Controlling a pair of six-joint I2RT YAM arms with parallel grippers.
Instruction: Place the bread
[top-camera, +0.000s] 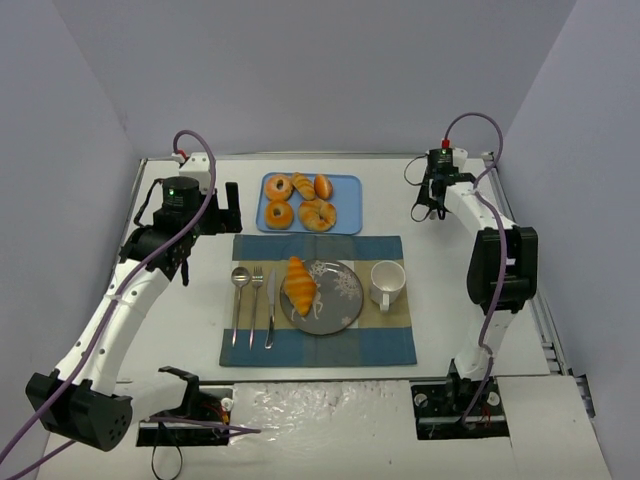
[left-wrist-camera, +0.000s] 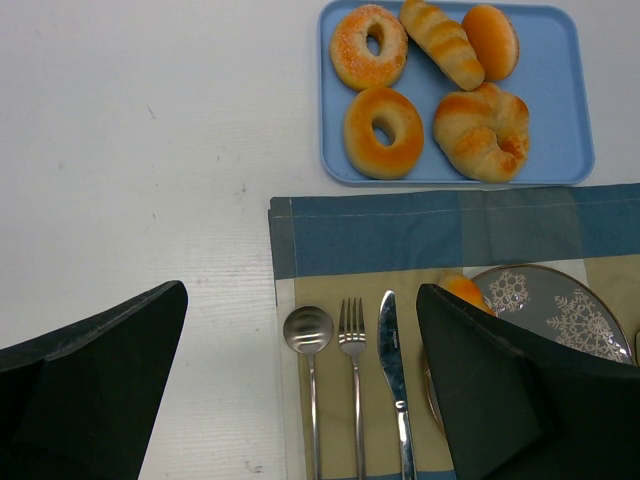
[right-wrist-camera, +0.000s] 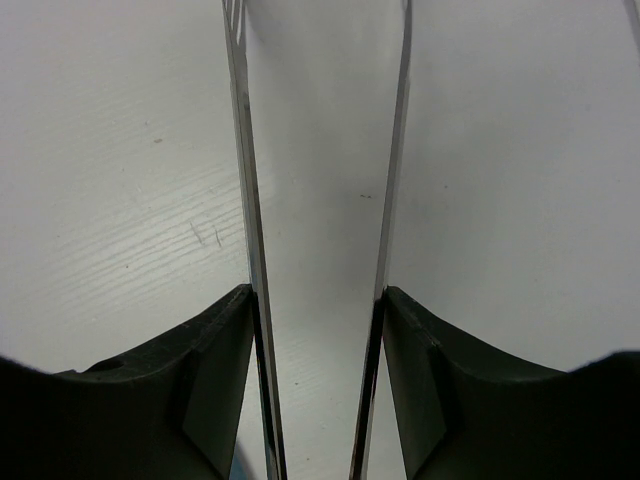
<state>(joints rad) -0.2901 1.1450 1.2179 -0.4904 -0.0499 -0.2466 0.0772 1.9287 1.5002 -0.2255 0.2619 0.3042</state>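
The bread (top-camera: 298, 283), a ridged golden-orange croissant, lies on the left part of the grey snowflake plate (top-camera: 338, 293) on the placemat. In the left wrist view only its tip (left-wrist-camera: 462, 290) shows, beside the plate (left-wrist-camera: 560, 312) and behind one finger. My left gripper (top-camera: 231, 208) is open and empty. It hovers over the table left of the tray, above the cutlery (left-wrist-camera: 302, 296). My right gripper (top-camera: 432, 205) is at the far right back, away from the bread. In the right wrist view (right-wrist-camera: 318, 280) its jaws stand a little apart with the two metal arms of a pair of tongs between them.
A blue tray (top-camera: 346, 184) at the back holds two ring donuts, a small roll and other pastries; it also shows in the left wrist view (left-wrist-camera: 570, 120). A spoon (top-camera: 240, 276), fork (top-camera: 256, 282) and knife (top-camera: 271, 300) lie left of the plate. A white cup (top-camera: 387, 283) stands to its right.
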